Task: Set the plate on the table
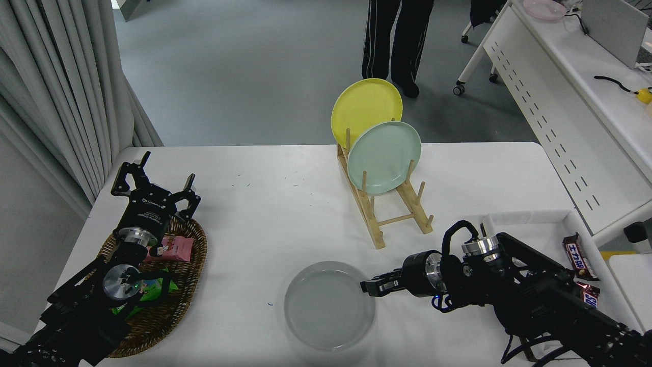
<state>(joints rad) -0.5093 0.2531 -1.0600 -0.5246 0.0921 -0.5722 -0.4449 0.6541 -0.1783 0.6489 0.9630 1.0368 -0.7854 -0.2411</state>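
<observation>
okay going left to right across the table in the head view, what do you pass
Left gripper above the wicker basket → grey plate lying flat → right gripper at the plate's right rim → wooden rack with the yellow plate and green plate → white tray → candy bar.

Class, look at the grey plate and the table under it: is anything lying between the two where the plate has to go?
Nothing visible. The plate rests on bare table, its right edge at the right gripper. The rack and basket stand well aside.
</observation>
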